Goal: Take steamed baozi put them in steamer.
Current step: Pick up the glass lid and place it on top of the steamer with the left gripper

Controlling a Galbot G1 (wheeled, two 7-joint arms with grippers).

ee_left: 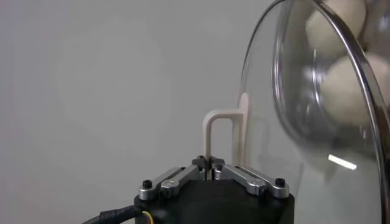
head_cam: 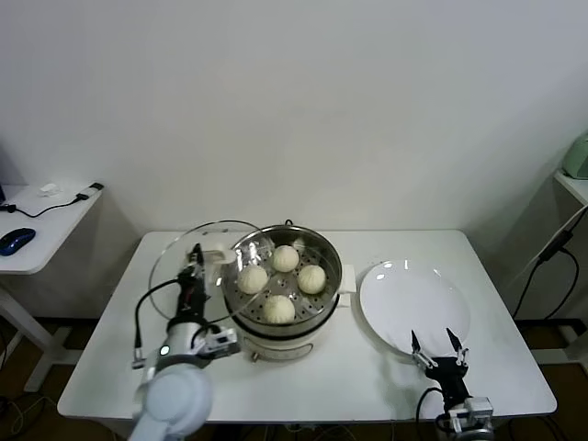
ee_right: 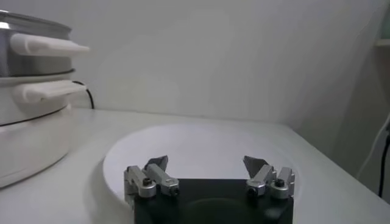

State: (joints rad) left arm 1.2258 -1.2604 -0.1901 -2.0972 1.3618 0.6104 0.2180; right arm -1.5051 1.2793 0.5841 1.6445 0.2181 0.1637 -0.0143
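Observation:
Four pale baozi point(head_cam: 279, 309) lie on the perforated tray inside the shiny steamer point(head_cam: 334, 272) at the table's middle. My left gripper point(head_cam: 195, 269) is just left of the steamer, shut on the cream handle point(ee_left: 218, 128) of the round glass lid point(head_cam: 175, 257). It holds the lid tilted in the air, above and left of the steamer. In the left wrist view the baozi point(ee_left: 344, 91) show through the lid's glass point(ee_left: 298, 140), and the gripper point(ee_left: 209, 163) pinches the handle's leg. My right gripper point(head_cam: 438, 346) is open and empty at the front edge of the white plate point(head_cam: 413, 299). It also shows in the right wrist view point(ee_right: 206, 163).
The flat white plate point(ee_right: 201, 143) right of the steamer point(ee_right: 30, 67) holds nothing. A side desk point(head_cam: 37, 230) with a mouse and cable stands far left. A shelf edge and hanging cables are at the far right. A wall stands behind the table.

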